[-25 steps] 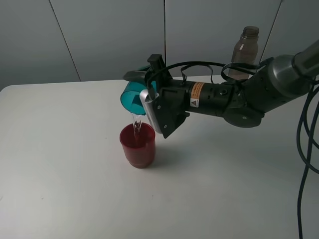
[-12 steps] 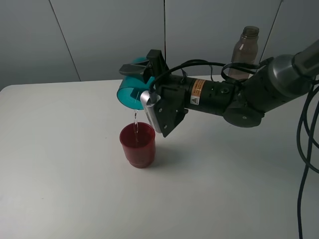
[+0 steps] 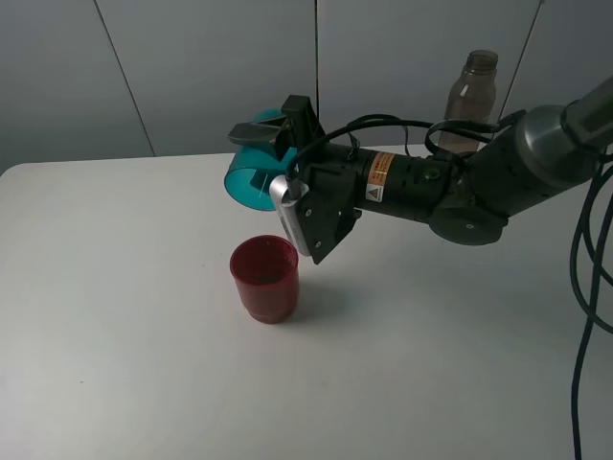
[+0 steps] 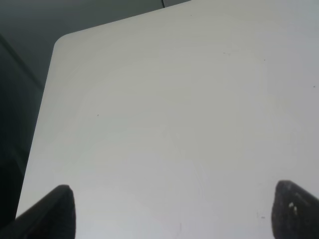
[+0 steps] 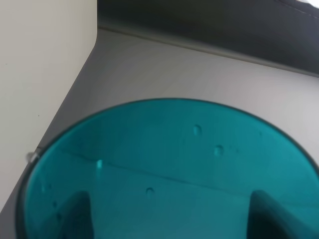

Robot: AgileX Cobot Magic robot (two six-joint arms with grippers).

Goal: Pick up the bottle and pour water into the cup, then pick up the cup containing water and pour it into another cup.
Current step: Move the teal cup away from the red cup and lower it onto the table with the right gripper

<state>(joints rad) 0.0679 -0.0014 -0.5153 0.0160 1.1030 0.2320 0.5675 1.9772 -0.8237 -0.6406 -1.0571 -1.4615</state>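
Your right gripper (image 3: 273,153) is clamped on the teal cup (image 3: 251,177), tipped on its side above the red cup (image 3: 265,279), and it looks light, thin and wet-slick, so I'd grip mid-wall gently; left gripper (image 4: 167,211) hangs open.

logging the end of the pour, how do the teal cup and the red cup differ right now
Pose: the teal cup is tipped on its side in the air, mouth facing down-left; the red cup stands upright on the table.
Hold: the right claw grips the teal cup; nothing touches the red cup.
Look: the teal cup is translucent, the red cup opaque with a stepped base.
Shared: both are open-topped, and no stream runs between them.
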